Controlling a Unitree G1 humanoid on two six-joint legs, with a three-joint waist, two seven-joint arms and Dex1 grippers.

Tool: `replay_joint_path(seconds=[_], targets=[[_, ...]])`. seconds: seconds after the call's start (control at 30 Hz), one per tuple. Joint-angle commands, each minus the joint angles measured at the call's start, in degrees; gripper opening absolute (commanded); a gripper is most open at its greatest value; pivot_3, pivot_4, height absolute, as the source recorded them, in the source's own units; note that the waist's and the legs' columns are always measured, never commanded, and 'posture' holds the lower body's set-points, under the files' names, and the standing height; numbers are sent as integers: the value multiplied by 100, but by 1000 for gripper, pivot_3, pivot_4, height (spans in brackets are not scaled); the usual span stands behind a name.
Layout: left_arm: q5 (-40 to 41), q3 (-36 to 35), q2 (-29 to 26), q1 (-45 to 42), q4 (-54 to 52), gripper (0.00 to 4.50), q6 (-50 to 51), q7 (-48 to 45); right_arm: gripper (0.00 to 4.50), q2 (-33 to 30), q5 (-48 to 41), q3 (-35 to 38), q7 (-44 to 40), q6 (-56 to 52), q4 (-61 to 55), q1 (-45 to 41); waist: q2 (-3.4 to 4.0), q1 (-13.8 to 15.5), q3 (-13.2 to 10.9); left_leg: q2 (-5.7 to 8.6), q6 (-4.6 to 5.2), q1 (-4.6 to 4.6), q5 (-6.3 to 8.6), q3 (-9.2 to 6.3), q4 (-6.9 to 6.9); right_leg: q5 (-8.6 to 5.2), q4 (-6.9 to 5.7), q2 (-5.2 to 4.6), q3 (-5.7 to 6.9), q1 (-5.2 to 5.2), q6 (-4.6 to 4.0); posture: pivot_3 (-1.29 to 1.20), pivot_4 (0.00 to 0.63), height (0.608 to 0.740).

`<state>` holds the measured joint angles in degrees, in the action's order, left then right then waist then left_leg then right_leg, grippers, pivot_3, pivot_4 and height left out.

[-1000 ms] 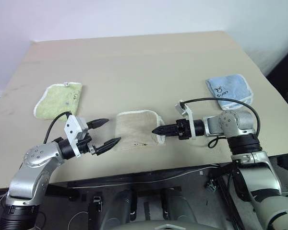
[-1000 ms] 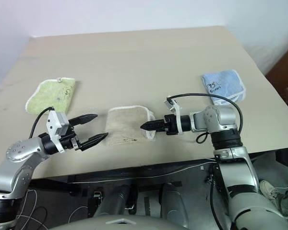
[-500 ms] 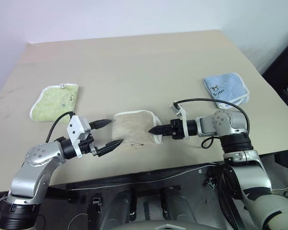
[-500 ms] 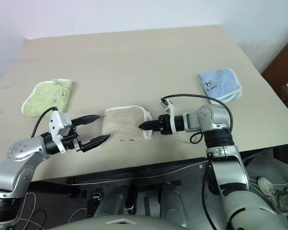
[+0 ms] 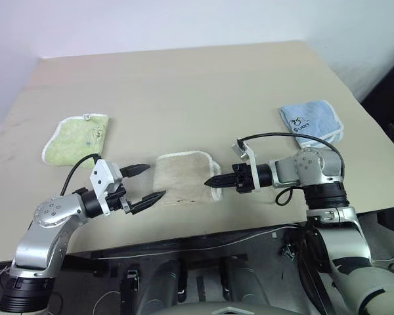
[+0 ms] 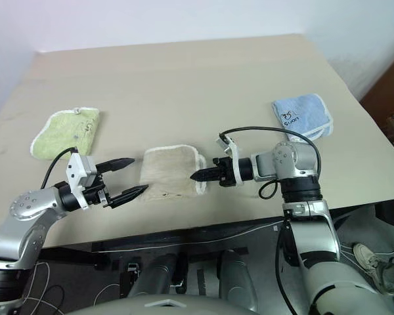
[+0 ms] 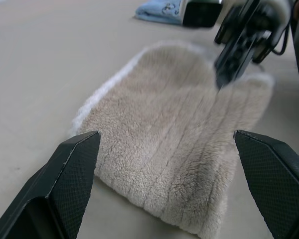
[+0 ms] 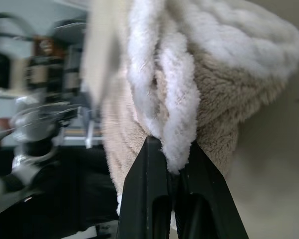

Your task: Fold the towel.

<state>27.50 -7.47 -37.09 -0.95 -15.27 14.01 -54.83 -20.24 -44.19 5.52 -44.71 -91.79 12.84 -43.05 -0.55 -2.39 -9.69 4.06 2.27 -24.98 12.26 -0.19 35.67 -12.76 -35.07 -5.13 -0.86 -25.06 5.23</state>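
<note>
At the beige towel's (image 5: pixel 182 177) white edging, only a thin pinch is held by the right gripper's (image 5: pixel 215 182) closed jaws, so slippage is risked; the left gripper (image 5: pixel 146 182) is kept open.

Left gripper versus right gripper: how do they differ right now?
The left gripper is wide open and holds nothing; the right gripper is shut on the towel, pinching its white edging. The left gripper hangs just off the towel's left side; the right gripper is at its right edge. Both point inward at the towel, low over the table.
</note>
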Motion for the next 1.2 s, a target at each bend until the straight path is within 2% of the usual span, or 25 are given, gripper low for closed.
replay_joint_path(seconds=[0.03,0.1,0.2,0.27,0.37,0.5,0.83,1.0,1.2], targets=[[10,-77,-52,-120,27,4500,-150,-80,17,125,-557,1105,224,-71,-641,-120,0,4,0,1,0,-5,0,0,1,3,-1,0,0,-6,5,0,150,740],[12,-77,-62,-171,92,4500,-149,-116,17,170,-678,1782,496,-49,-881,-255,1,24,0,1,0,-17,0,0,3,7,-2,0,0,-16,13,0,150,740],[-22,-44,-70,-240,209,4500,-191,-173,17,152,-666,2352,935,6,-1130,-331,1,33,0,1,0,-29,0,0,8,9,-2,0,1,-26,15,0,150,740],[-43,14,-66,-327,299,4500,-196,-237,17,50,-471,2498,1276,328,-1407,-229,1,34,0,2,0,-30,0,0,6,8,-1,0,1,-27,15,0,150,740],[-92,100,-19,-489,440,4500,-204,-295,17,204,-583,3424,1954,671,-1419,-508,2,36,-1,1,-1,-33,-1,0,4,8,-2,0,1,-30,15,0,150,740],[-128,221,38,-699,617,4500,-220,-333,17,236,-704,4044,2671,1274,-1442,-880,6,22,-2,3,0,-34,-1,1,5,9,-2,-1,1,-31,16,0,150,740],[-260,414,227,-1077,937,4500,-333,-346,17,-389,207,4116,3505,4116,27,-988,7,13,-1,5,11,-33,-10,4,9,11,-4,0,1,-29,19,0,150,740],[-284,389,251,-1024,936,4500,-354,-346,17,-496,315,4027,3552,4779,388,-581,8,8,-1,4,14,-33,-12,4,9,12,-6,1,0,-28,20,0,150,740],[-289,350,260,-992,925,4500,-350,-321,17,-400,361,3744,3566,5044,374,109,12,2,-2,4,15,-33,-12,4,23,12,-15,1,0,-24,21,0,150,740]])
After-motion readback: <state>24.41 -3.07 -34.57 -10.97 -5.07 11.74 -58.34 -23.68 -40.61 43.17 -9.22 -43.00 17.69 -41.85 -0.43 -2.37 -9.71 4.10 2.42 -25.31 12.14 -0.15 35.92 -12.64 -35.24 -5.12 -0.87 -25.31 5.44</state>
